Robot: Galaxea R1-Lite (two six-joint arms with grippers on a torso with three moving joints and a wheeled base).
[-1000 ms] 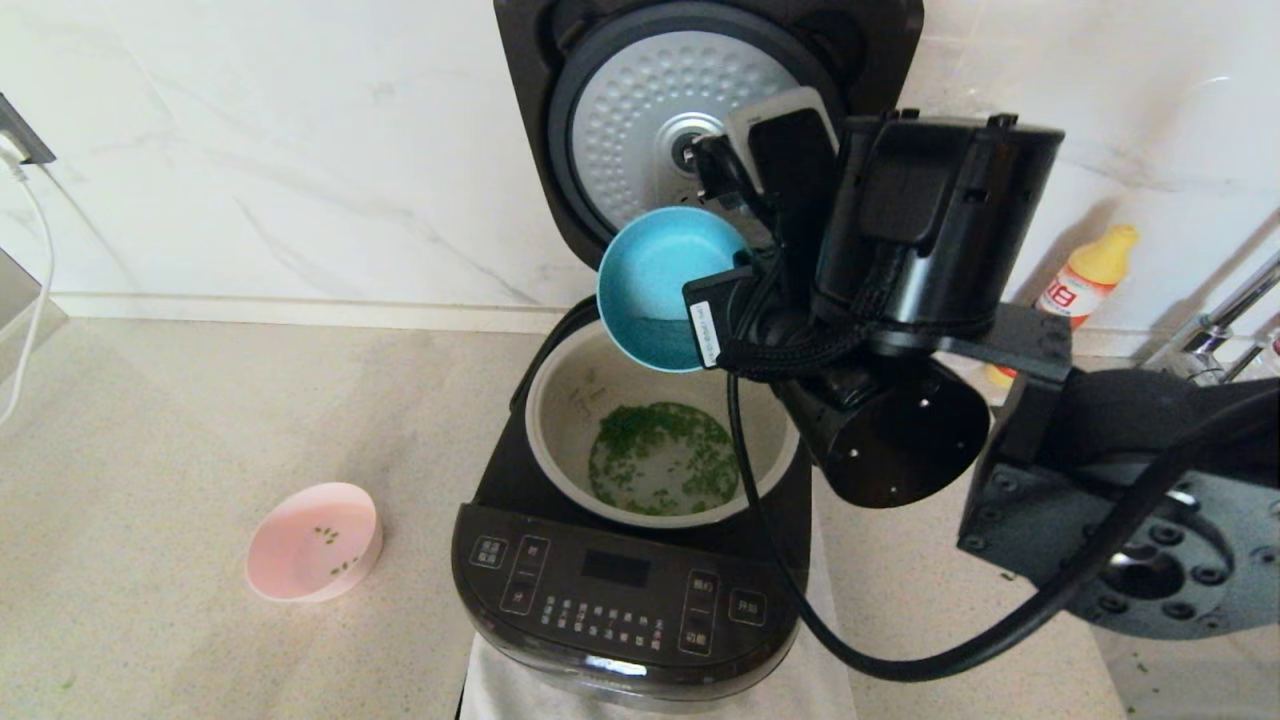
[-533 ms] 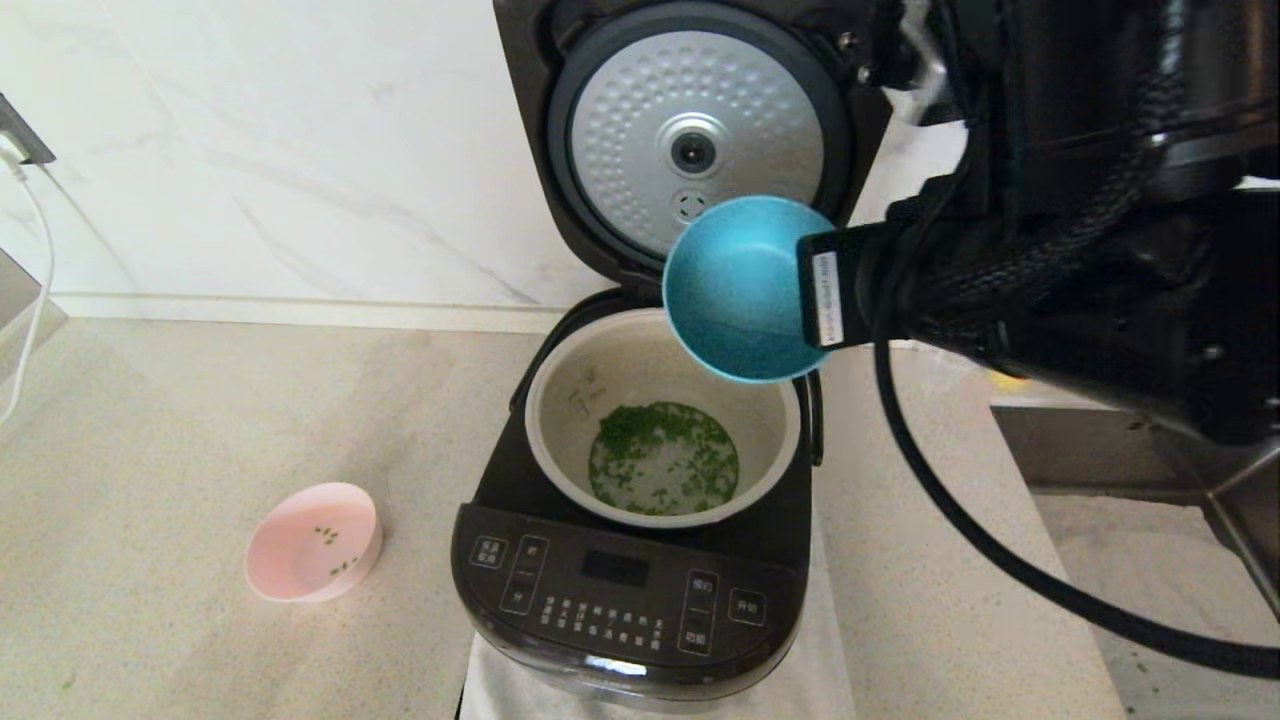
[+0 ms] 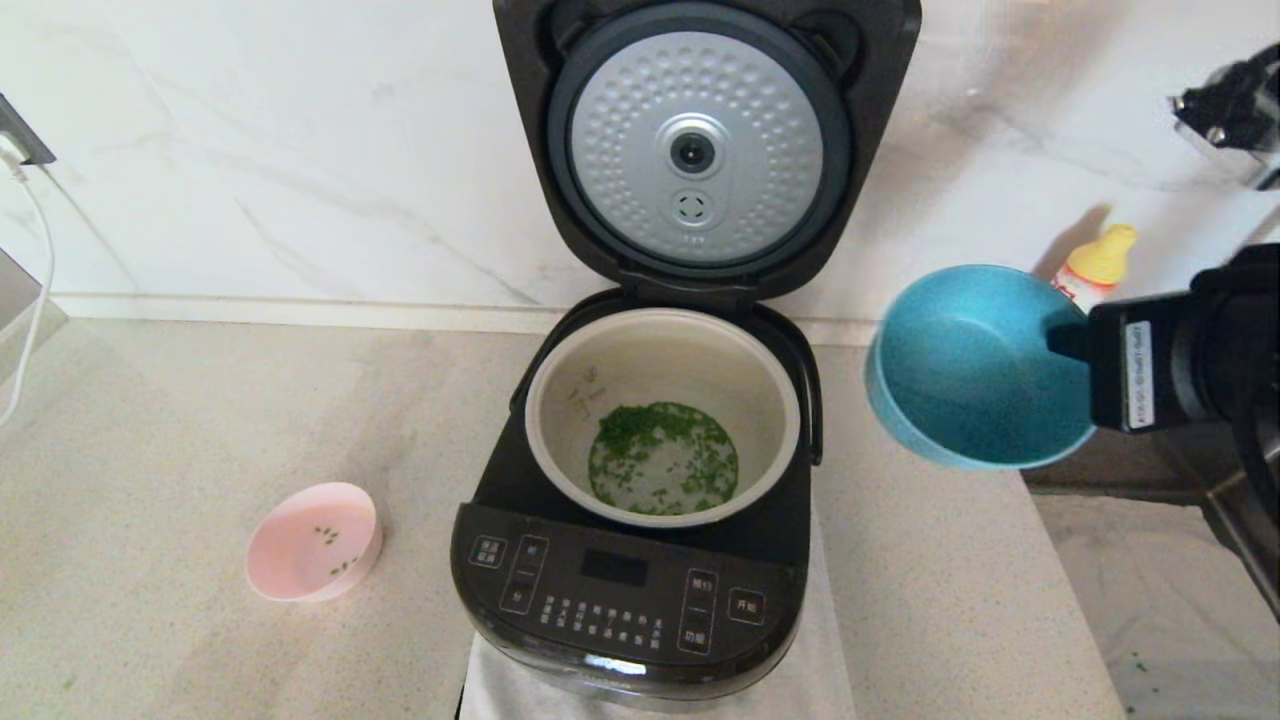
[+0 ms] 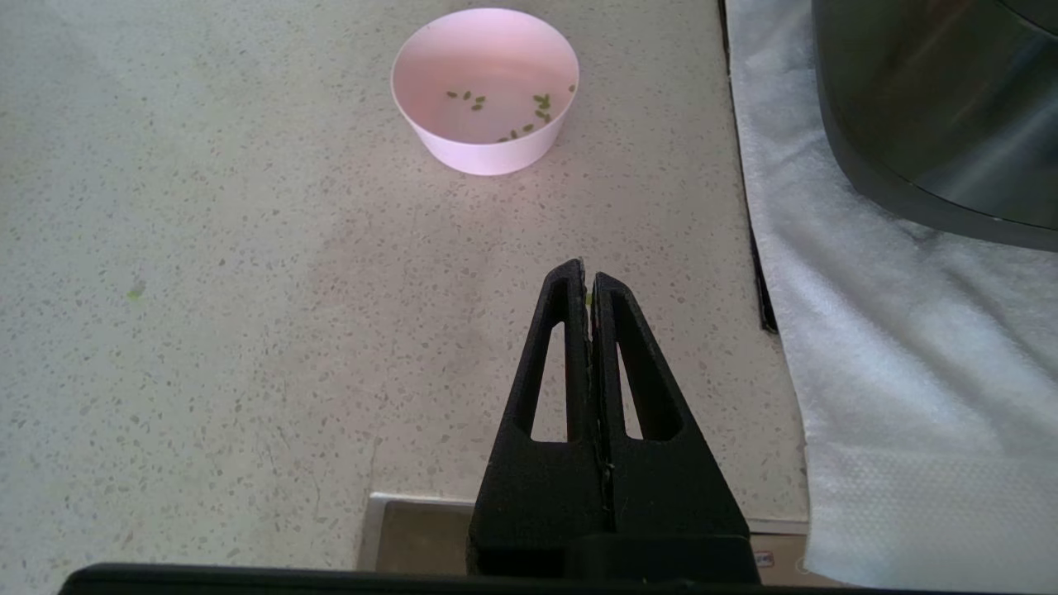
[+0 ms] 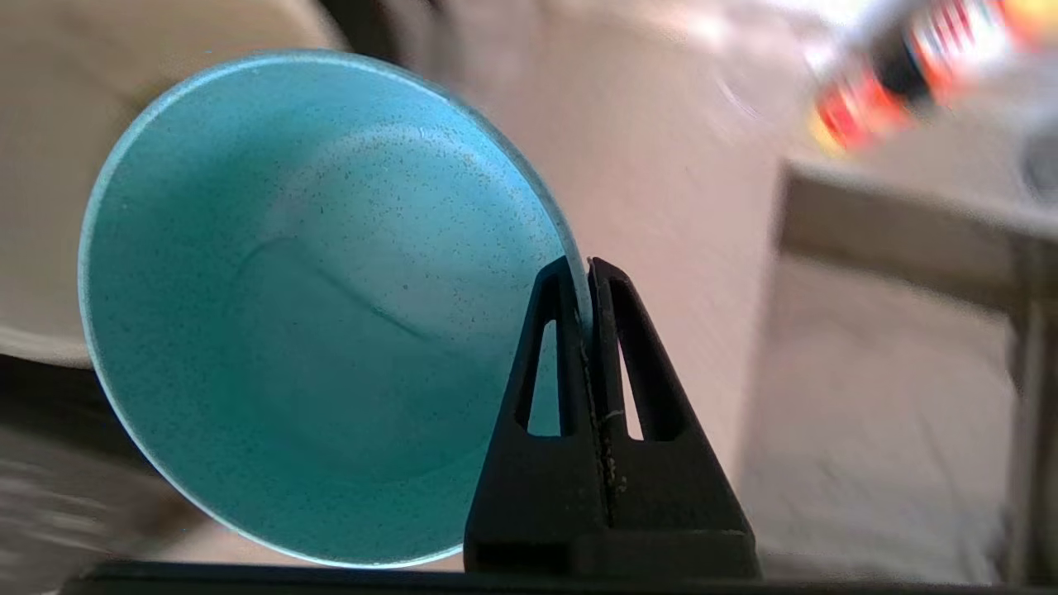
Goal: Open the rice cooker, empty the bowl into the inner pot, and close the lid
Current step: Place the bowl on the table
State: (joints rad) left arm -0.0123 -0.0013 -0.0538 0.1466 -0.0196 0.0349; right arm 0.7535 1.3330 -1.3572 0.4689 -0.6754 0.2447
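Observation:
The black rice cooker (image 3: 625, 590) stands open on a white cloth, its lid (image 3: 700, 150) upright and showing its dimpled silver underside. The pale inner pot (image 3: 560, 400) holds green bits and rice at its bottom. My right gripper (image 5: 585, 268) is shut on the rim of an empty blue bowl (image 3: 975, 365), held in the air to the right of the cooker; the bowl also shows in the right wrist view (image 5: 314, 314). My left gripper (image 4: 585, 273) is shut and empty over the counter near the cooker's left side. A pink bowl (image 3: 312, 540) with a few green bits sits on the counter at the left, also in the left wrist view (image 4: 483, 87).
A yellow-capped bottle (image 3: 1095, 265) stands by the wall at the right, behind the blue bowl. A lower surface (image 3: 1150, 610) drops off beyond the counter's right edge. A white cable (image 3: 35, 270) hangs at the far left. The marble wall runs behind the cooker.
My right gripper has carried the blue bowl from over the inner pot to the right, clear of the cooker, and turned it more upright. The lid's underside is now fully in view.

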